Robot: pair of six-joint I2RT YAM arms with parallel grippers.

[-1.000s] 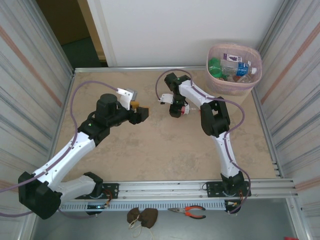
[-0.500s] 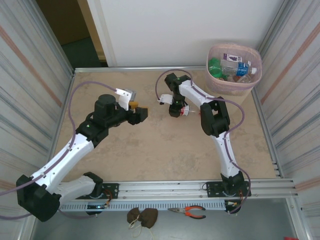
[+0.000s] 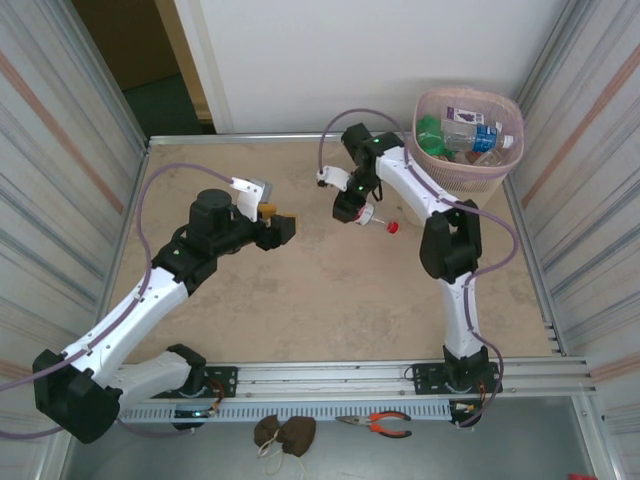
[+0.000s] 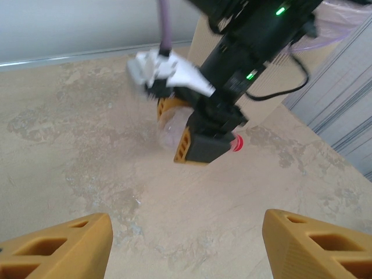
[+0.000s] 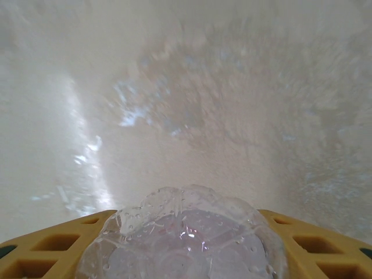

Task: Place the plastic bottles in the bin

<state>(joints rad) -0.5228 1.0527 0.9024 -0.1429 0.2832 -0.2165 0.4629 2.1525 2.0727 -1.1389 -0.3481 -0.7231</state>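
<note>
Right elbow (image 3: 450, 250) has swung outward, right jaws pinching a clear red-capped bottle (image 5: 185, 235); left jaws spread.

A beige, mottled tabletop (image 3: 300, 310) fills the middle of the top view, edged along the bottom by an aluminium rail (image 3: 340, 373). A corrugated metal left wall (image 3: 50, 150) and a matching right wall (image 3: 600, 140) rise at the frame's sides, and a plain white panel (image 3: 370, 60) closes the top centre. A dark doorway (image 3: 125, 50) opens in the upper left corner. Below the rail, a grey ledge (image 3: 150, 452) holds red-handled pliers (image 3: 376, 424) and a brown lump (image 3: 283, 433). The light is soft and even.
</note>
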